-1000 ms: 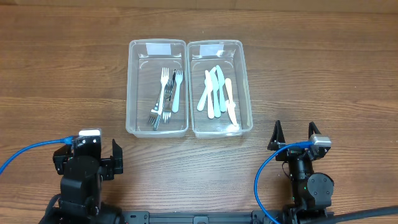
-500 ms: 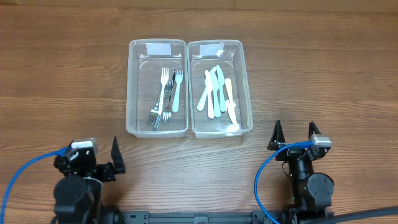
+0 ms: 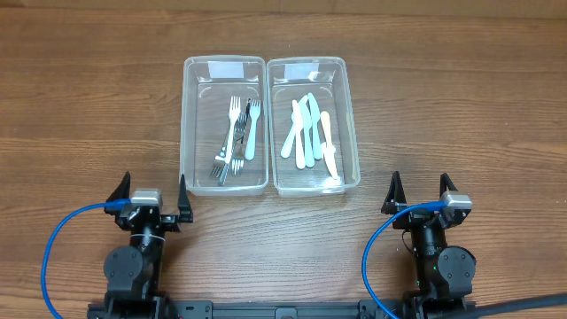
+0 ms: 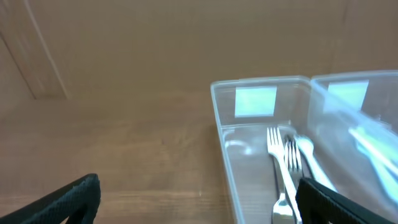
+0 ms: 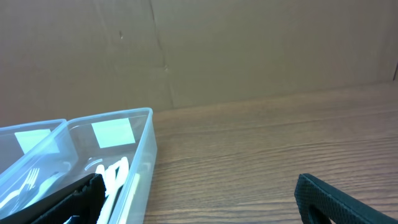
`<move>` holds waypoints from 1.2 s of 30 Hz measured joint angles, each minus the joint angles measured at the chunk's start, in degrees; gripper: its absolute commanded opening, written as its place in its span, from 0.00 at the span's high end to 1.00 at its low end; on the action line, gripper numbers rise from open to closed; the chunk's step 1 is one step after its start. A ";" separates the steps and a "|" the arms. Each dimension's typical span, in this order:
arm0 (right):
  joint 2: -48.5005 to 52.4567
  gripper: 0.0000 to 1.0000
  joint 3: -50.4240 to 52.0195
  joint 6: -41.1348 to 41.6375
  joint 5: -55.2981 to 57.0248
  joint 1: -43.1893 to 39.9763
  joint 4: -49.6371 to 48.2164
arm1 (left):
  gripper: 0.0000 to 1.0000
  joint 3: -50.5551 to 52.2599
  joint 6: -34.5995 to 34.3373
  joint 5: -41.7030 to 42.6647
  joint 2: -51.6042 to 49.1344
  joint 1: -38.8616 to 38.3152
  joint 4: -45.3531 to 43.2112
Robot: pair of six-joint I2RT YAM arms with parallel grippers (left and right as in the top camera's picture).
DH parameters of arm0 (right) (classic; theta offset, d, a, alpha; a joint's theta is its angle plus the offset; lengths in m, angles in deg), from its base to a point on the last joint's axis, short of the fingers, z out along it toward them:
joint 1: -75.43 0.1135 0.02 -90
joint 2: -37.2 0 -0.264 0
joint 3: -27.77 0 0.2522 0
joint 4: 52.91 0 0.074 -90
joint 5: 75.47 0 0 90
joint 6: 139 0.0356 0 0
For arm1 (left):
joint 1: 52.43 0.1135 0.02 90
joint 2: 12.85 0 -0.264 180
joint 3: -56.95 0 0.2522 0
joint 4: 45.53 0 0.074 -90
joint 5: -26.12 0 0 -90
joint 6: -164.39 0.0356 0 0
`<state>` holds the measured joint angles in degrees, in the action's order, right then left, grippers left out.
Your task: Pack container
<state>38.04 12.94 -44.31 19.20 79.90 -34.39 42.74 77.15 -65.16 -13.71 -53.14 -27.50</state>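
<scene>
two clear containers stand side by side on the wooden worktop. the fork container holds a loose pile of forks. the knife container touches its right wall and holds pale plastic knives. the left gripper sits just off the fork container's near-left corner, fingers spread, nothing between them. the right gripper sits nearer the robot and well right of the fork container, likewise spread and empty.
</scene>
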 measured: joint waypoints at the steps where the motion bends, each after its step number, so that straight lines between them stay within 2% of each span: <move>1: 0.00 0.00 0.00 -0.02 0.00 0.02 0.00 | 0.00 0.00 0.20 0.11 0.00 0.00 0.20; 36: 0.00 0.00 0.02 -0.04 0.02 0.00 0.00 | 0.00 0.00 0.42 0.70 0.00 0.00 0.20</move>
<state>38.04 12.97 -44.36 19.22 79.90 -34.39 42.74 77.57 -64.46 -13.71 -53.14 -27.30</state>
